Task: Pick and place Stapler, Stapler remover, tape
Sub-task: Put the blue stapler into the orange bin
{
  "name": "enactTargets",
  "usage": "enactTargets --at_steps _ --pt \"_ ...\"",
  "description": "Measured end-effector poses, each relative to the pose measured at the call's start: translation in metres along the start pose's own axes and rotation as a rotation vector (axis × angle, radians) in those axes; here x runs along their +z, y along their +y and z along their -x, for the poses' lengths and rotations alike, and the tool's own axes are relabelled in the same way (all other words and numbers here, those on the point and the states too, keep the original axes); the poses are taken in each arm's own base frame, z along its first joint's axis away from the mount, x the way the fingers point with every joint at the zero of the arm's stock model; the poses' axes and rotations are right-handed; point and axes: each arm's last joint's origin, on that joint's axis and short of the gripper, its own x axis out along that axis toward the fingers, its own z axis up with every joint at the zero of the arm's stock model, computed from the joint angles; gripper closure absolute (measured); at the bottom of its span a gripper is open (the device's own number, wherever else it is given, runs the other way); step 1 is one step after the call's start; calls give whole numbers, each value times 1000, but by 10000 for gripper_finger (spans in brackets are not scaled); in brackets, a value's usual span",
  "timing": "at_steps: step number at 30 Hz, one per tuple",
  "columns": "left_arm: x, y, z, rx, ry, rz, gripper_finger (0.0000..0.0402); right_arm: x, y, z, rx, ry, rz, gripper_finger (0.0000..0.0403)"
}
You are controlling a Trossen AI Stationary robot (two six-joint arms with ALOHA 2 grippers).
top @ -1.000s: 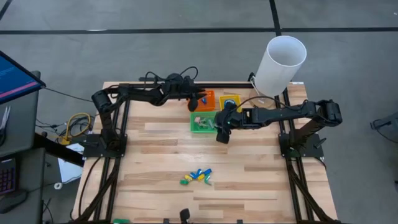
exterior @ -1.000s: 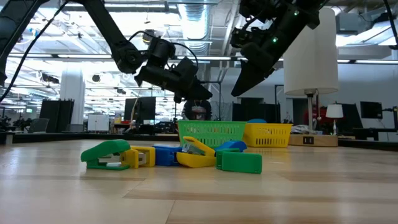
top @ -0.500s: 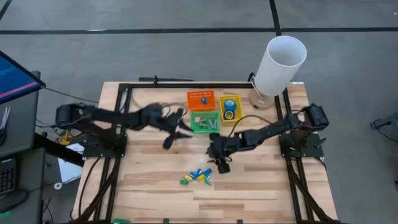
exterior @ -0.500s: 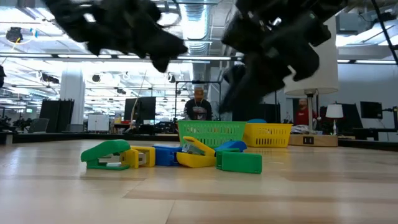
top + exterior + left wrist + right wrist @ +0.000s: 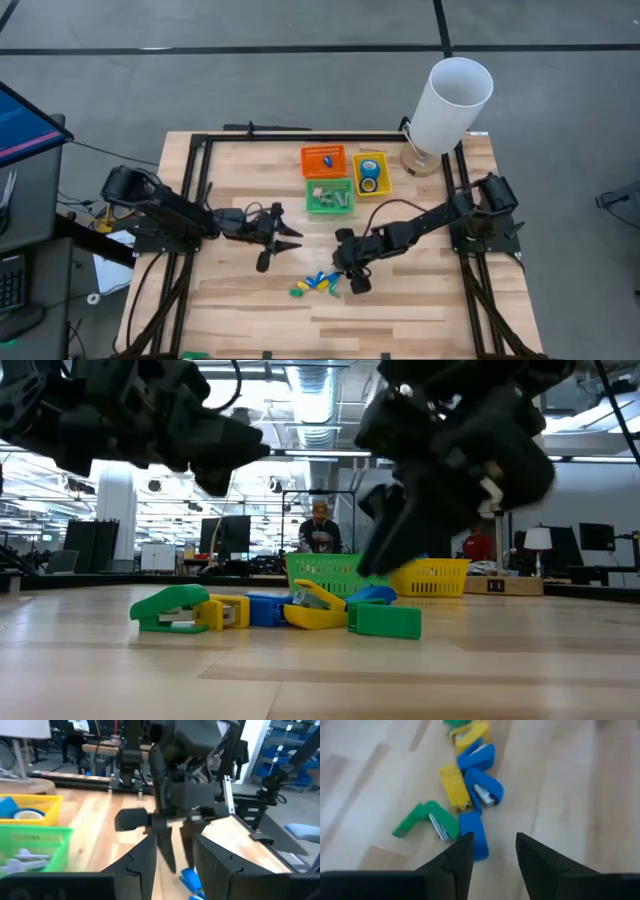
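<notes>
The right [image 5: 352, 283] claw dropped toward staplers [image 5: 317, 284].

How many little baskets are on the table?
3: a small orange mesh basket, a yellow mesh basket beside it, a green mesh basket just below the orange one.

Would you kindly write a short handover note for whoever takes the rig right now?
Right gripper: jaws apart, empty, hovering just right of the pile of small coloured plastic staplers.
Left gripper: jaws apart, empty, above bare table left of centre.
Done: two blue tape rolls lie in the yellow basket; the green basket and orange basket each hold items.
Left: the stapler pile at the front.
</notes>
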Motion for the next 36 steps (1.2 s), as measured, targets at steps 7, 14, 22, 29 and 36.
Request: enactTargets --at_steps 7,14,22,29,36 --pt "-13 -10 -11 -42 9 21 284 -3 7 -10 13 3 39 278" --pt "-16 -5 -16 -20 22 -3 284 -4 5 -7 9 19 6 270" --pt "-16 -3 -16 -15 23 -3 284 -6 11 -7 24 30 19 235" --pt "-16 -3 -16 -14 23 -3 284 -1 11 -7 21 18 21 191" --pt "-16 -3 -16 -14 24 -3 284 2 3 -7 5 -6 10 171"
